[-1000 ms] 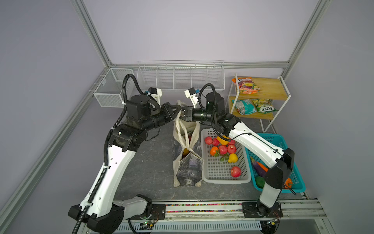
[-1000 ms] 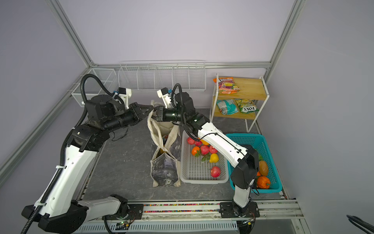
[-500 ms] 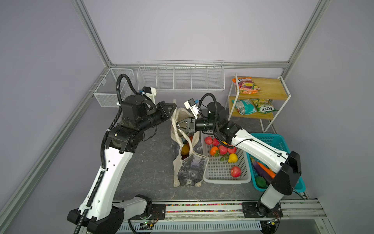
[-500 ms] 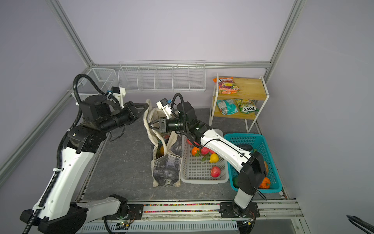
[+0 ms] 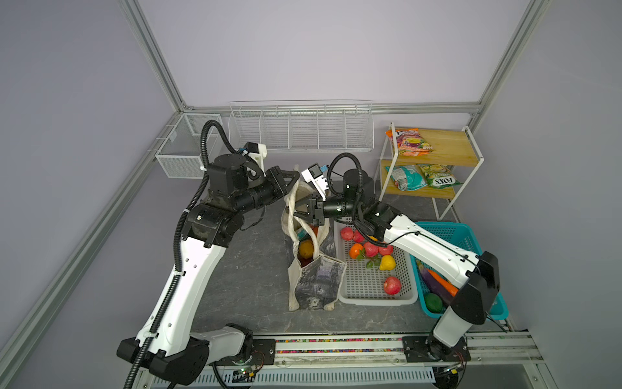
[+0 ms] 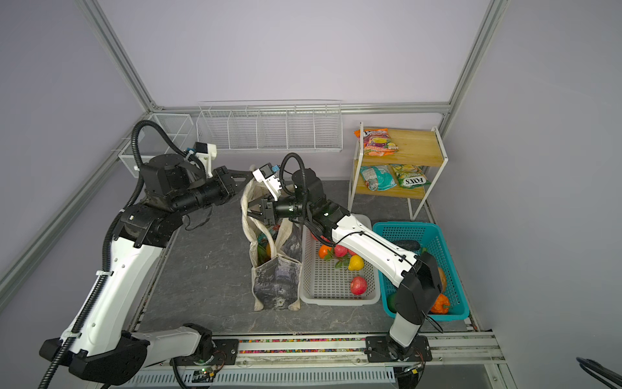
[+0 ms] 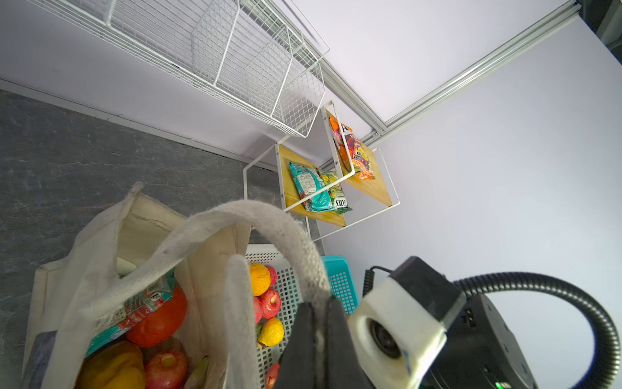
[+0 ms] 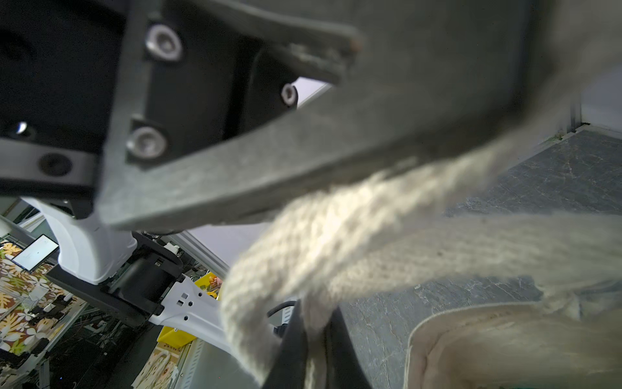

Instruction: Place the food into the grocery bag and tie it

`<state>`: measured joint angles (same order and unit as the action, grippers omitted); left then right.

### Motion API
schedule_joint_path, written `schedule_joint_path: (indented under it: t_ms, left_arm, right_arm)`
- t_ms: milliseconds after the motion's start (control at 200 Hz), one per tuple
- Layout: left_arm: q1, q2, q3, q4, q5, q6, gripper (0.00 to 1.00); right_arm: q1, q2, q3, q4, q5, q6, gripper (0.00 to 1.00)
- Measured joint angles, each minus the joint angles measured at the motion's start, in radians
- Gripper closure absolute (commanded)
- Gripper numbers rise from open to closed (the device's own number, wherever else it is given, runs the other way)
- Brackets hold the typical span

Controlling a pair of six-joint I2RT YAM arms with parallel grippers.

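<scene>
Cream strap [image 7: 269, 215] clamped in left gripper [image 7: 319, 311] | right gripper [image 8: 314, 331] clamps strap too | wrist views only

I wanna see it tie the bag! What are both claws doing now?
Left claw: closed, pinching a bag strap.
Right claw: closed, pinching a bag strap.

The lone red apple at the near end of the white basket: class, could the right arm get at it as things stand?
Probably not yet. The apple lies uncovered, but the right gripper is shut on a bag strap and would have to let go first.
</scene>
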<state>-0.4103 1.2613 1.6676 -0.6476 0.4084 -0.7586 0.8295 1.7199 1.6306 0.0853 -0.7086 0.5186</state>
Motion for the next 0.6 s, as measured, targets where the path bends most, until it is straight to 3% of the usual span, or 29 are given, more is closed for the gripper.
schedule_joint_path:
  t_ms: [600]
  left_arm:
    - [-0.045,-0.051,-0.084,0.063,0.06,0.02,1.0]
  right_arm:
    - [-0.054,0.074,0.013,0.275,0.005,0.092,0.91]
